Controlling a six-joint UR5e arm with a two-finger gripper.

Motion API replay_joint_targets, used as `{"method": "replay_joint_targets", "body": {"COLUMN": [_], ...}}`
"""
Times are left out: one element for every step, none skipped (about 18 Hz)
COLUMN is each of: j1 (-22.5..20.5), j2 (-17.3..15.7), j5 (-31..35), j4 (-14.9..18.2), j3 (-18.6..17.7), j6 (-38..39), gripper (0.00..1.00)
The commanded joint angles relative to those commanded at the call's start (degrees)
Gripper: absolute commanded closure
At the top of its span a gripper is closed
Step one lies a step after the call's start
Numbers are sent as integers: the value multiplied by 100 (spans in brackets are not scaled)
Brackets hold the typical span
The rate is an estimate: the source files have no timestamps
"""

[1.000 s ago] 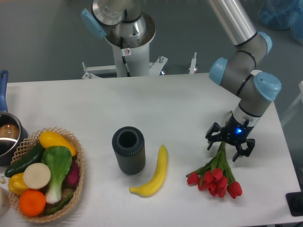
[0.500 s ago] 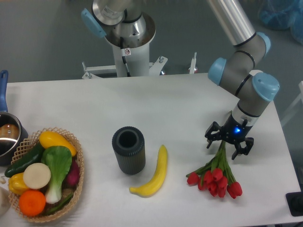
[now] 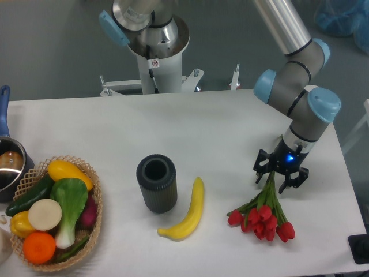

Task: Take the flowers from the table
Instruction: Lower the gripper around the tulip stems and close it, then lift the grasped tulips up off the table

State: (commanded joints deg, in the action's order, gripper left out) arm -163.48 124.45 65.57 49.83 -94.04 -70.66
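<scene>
since a second ago the gripper (image 3: 281, 176) has narrowed: its black fingers were splayed wide on either side of the stem ends, and now they stand closer together, drawn in around the top of the stems. whether they have actually clamped the stems i cannot tell from this angle; a gap between the fingers is hard to read against the green. the arm itself has barely shifted, and a blue light glows on the wrist just above the fingers.

from my screen, the flowers (image 3: 263, 214) lie where they were, on the right part of the table (image 3: 190, 133), red buds fanned toward the near edge and green stems running up under the gripper. they look to be resting on the surface.

nothing else has moved. the banana (image 3: 187, 212) lies left of the flowers, and the dark ribbed cylinder (image 3: 156, 183) stands upright just left of the banana. the wicker basket (image 3: 95, 190) of vegetables sits at the left edge, with a pot (image 3: 8, 164) behind it.

the only label i see is a small round red-and-white sticker (image 3: 154, 63) on the robot base (image 3: 155, 55); its mark is too small to read.
</scene>
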Motion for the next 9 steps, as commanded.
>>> {"method": "replay_joint_targets", "body": {"j1": [0,-9,-9,-9,-9,-9,-17,-18,-26], "j2": [0,0,0,-9,-17,-18,-26,-26,-44], "j5": [-9,-9,-9,-9,-9,-9,-17,-17,-17], "j4": [-9,-26,-35,-35,-35,-35,-44,-53,-53], "j3": [0,0,0,0,-9,-26,-44,-70,-88], "j6": [0,0,0,0,0,0,9,9,9], "gripper": [45,49,52,54,57,60,63,63,63]}}
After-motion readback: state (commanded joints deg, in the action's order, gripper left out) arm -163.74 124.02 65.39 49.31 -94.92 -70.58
